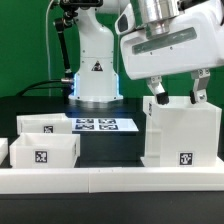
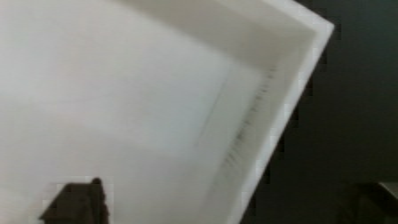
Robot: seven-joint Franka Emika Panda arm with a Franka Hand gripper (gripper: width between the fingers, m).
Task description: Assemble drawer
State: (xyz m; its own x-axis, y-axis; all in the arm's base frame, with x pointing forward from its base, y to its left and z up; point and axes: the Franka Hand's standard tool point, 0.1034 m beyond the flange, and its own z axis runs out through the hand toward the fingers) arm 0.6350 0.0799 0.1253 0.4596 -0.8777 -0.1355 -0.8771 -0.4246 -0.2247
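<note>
The claw (image 1: 178, 99) hangs over the drawer's big boxy casing (image 1: 180, 135). Its two dark fingers (image 1: 157, 97) are spread apart and reach down to the casing's top edge. The pictures do not show whether either finger touches the plastic, and nothing is pinched between them.

In the exterior view the casing stands upright on the black worktop (image 1: 112, 150), at about 3 o'clock from the marker board (image 1: 105, 125) and just beside it. A square black-and-white tag (image 1: 184, 157) sits low on the face turned to the camera.

The two open-top trays lie at about 9 o'clock from the marker board, well apart from the casing. The nearer tray (image 1: 62, 155) shows a tag on its front wall. The farther tray (image 1: 40, 121) sits close behind it, and I cannot tell whether the two touch.

A long low white wall (image 1: 110, 182) runs across the worktop at 6 o'clock, in front of all the parts. The arm's white base (image 1: 95, 70) stands at 12 o'clock behind the marker board.

The wrist view is blurred. It shows a broad white panel of the casing (image 2: 143, 100) with a raised rim against the dark worktop, and one dark fingertip (image 2: 75, 203) over the panel.
</note>
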